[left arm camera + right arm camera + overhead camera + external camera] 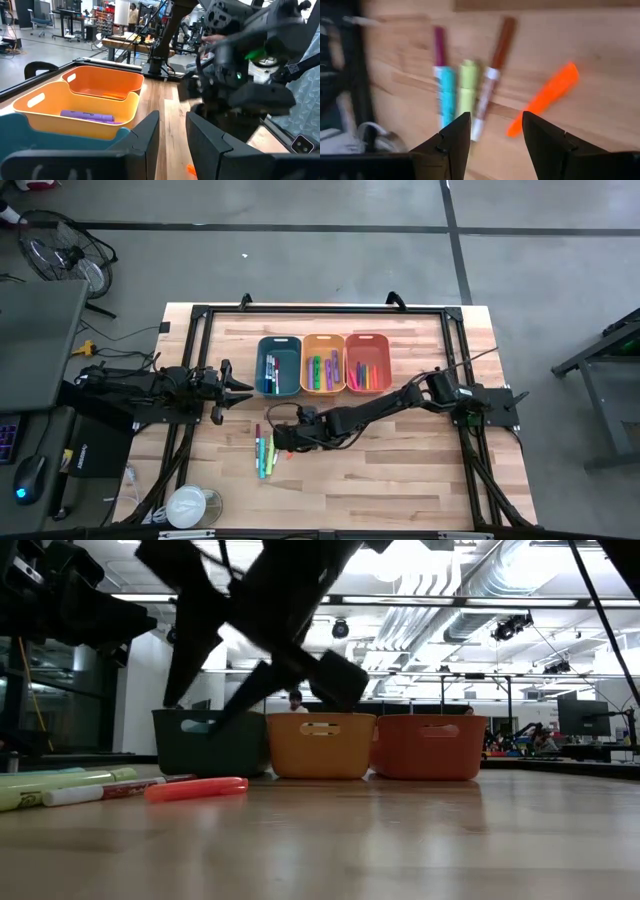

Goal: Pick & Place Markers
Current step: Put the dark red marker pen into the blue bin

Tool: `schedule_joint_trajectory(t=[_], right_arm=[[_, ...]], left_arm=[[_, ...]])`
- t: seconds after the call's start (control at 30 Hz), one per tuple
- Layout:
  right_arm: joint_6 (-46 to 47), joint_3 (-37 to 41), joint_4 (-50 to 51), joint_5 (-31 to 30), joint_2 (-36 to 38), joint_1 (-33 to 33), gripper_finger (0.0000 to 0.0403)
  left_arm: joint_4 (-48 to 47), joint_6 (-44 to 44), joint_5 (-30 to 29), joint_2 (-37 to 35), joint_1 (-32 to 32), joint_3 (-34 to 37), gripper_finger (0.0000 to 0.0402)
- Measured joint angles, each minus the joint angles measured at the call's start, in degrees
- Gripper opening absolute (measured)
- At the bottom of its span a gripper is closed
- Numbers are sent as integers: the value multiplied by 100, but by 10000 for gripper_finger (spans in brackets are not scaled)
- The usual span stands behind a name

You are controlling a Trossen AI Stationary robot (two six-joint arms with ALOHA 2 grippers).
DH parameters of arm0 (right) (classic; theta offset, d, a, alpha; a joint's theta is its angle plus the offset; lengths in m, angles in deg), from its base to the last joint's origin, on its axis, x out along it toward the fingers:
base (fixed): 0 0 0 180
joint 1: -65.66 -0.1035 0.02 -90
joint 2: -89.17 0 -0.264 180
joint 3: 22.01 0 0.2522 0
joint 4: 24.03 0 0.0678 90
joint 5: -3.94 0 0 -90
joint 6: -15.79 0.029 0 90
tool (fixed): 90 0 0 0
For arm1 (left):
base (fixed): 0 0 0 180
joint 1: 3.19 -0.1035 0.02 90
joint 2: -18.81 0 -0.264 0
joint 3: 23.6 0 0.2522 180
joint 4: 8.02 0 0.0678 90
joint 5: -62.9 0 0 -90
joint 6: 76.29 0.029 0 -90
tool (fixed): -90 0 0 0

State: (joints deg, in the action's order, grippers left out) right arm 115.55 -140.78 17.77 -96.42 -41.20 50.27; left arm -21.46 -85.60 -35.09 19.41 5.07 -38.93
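Note:
Several loose markers [264, 451] lie flat on the wood near the table's near edge. In the right wrist view they are a purple-and-white one, a teal one, a yellow-green one [466, 87], a brown-and-white one [492, 75] and, apart from them, an orange one [546, 97]. My right gripper [284, 437] hovers open just above them [492, 131], touching none. My left gripper [238, 386] waits open beside the teal bin [279, 366], fingers [172, 135] pointing toward the bins. The orange marker [196, 788] also lies in the low view, in front of the bins.
Three bins stand in a row at mid-table, each with markers inside: teal [210, 743], yellow-orange [323, 364], orange [367, 363]. A purple marker [87, 116] lies in the yellow-orange bin. A black frame [320, 310] borders the table. A white round object [187, 506] sits at the near-left corner.

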Motion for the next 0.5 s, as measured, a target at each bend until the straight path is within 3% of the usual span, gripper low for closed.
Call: schedule_joint_trajectory(t=[0.27, 0.5], right_arm=[[1002, 2, 163, 209, -177, -12, 167], [1239, 2, 282, 211, -177, -35, 167]], left_arm=[[0, 1, -3, 0, 0, 0, 94], [0, 0, -7, 0, 0, 0, 94]])
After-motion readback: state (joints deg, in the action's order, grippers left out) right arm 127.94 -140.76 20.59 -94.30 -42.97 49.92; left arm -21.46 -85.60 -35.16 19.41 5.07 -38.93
